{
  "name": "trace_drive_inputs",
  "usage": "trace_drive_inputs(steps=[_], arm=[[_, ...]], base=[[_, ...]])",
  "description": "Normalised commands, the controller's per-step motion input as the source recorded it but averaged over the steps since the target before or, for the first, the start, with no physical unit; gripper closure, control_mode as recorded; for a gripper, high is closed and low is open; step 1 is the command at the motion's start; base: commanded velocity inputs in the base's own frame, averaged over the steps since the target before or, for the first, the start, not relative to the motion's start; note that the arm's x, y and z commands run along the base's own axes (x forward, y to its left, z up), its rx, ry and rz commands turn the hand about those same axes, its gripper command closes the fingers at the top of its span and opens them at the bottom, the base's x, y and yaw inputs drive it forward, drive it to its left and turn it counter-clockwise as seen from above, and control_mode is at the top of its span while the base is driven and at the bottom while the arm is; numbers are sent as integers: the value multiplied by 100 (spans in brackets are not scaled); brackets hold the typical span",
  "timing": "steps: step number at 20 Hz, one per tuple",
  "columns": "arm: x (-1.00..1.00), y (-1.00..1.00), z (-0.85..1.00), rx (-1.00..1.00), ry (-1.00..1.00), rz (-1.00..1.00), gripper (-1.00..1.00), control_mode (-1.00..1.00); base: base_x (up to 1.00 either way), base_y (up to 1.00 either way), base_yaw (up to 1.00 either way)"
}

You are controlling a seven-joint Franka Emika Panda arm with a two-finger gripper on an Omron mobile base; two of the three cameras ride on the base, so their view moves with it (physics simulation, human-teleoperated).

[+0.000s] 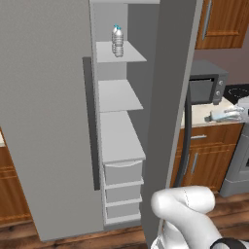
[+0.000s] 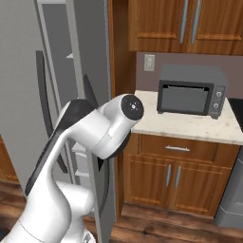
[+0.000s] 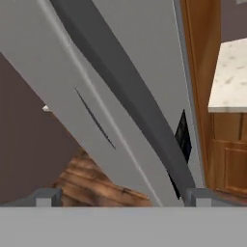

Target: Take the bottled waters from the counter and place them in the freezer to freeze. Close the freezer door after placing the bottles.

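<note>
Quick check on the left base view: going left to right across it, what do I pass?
Fridge door → its dark bar handle → freezer shelves with the bottled waters → microwave on the counter.

No legible text, brand, number or sign was found on any surface inspected. The bottled waters (image 1: 117,41) on the top freezer (image 1: 119,97) shelf carry pale labels, but any print on them is too small to read. The microwave (image 2: 191,90) on the tabletop (image 2: 190,124) has two knobs with no readable markings, and the wall outlet (image 2: 149,62) beside it is blank.
</note>
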Motion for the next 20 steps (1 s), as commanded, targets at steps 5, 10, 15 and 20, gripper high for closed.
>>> trace_drive_inputs(steps=[5, 10, 15, 20], arm=[[57, 0, -20, 0, 5, 4, -100, -100], [48, 0, -26, 0, 1, 4, -100, -100], [28, 0, -23, 0, 0, 5, -100, -100], [33, 1, -27, 0, 0, 5, -100, -100]], base=[[0, 0, 0], [0, 0, 0], [0, 0, 0], [0, 0, 0]])
